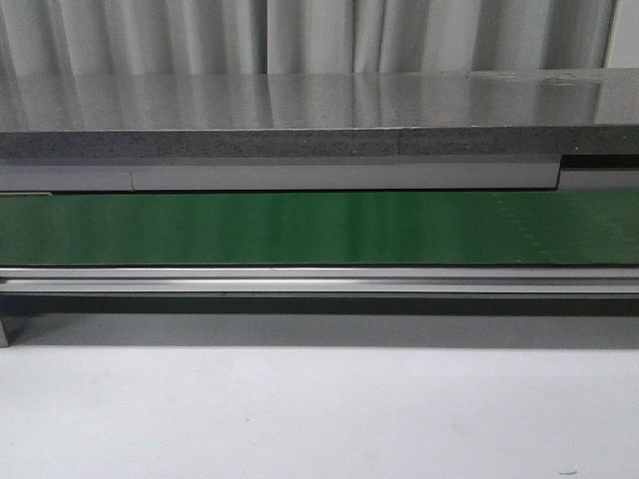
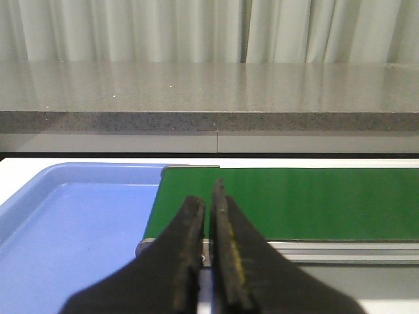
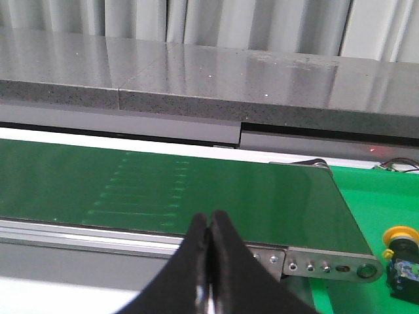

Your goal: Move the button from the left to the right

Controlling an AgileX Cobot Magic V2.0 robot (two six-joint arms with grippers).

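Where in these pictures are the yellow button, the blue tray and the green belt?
button (image 3: 400, 237), right wrist view, on its yellow cap.
blue tray (image 2: 72, 229), left wrist view, on its bare floor.
green belt (image 1: 319, 228), front view, on its bare top surface.

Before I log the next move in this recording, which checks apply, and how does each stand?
1. Button located: ok. The button shows only in the right wrist view, on the green surface past the belt's end.
2. Left gripper empty: ok, nothing held.
3. Right gripper empty: ok, nothing held.
4. Jaws open for a grasp: not ok, both shut.
5. Buttons in the blue tray: cannot tell, only part shows.
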